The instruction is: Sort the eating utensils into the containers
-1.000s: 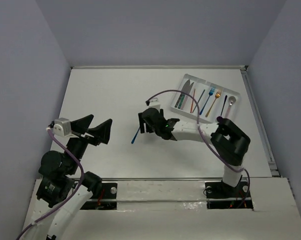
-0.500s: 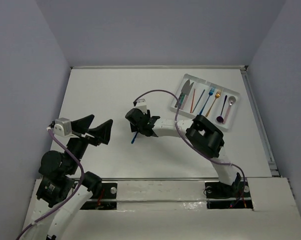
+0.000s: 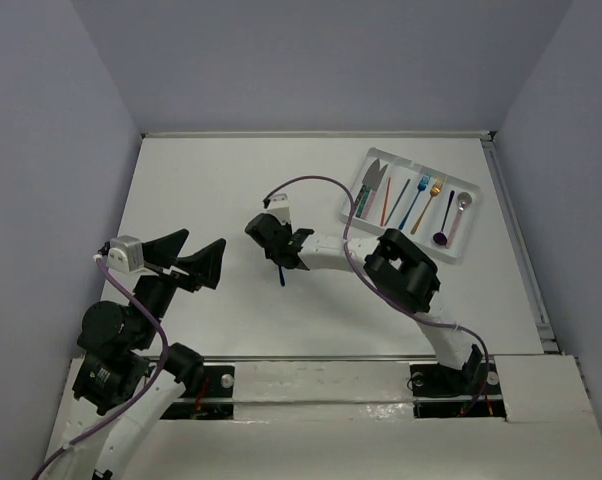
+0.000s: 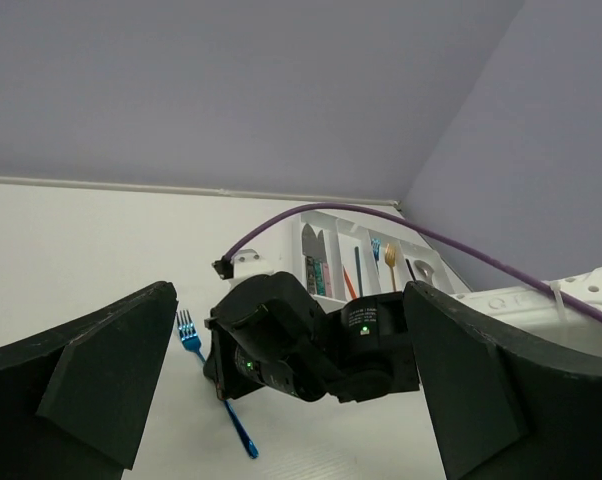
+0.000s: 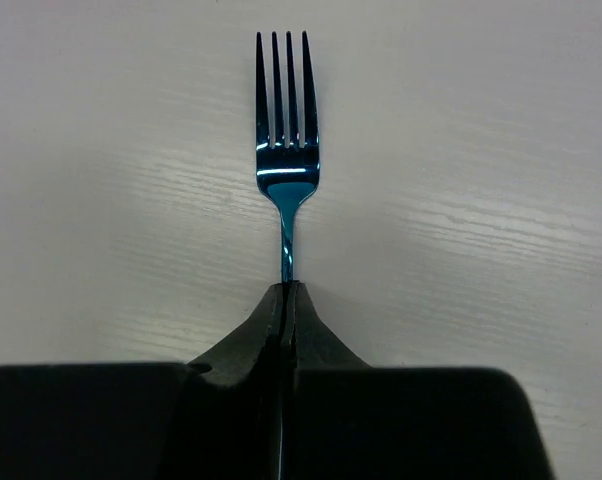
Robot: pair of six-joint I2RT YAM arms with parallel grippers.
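Observation:
A metallic blue fork (image 5: 286, 165) lies on the white table with its tines pointing away from my right gripper (image 5: 286, 292), which is shut on its thin handle. From above, the handle's end (image 3: 281, 277) sticks out below that gripper (image 3: 274, 243) at mid-table. In the left wrist view the fork (image 4: 189, 334) shows to the left of the right wrist. The containers are the compartments of a white tray (image 3: 421, 168) at the far right, holding several utensils, among them a gold fork (image 3: 430, 203) and a purple spoon (image 3: 443, 225). My left gripper (image 3: 196, 262) hovers open at the near left, holding nothing.
A purple cable (image 3: 316, 183) loops from the right wrist back over the right arm (image 3: 401, 270). Walls close the table in at the back and on both sides. The tray (image 4: 316, 238) sits behind the right wrist in the left wrist view.
My right gripper has swung left onto the blue fork and shut on its handle. The fork has turned from slanted to nearly upright in the top view. The left arm has not moved.

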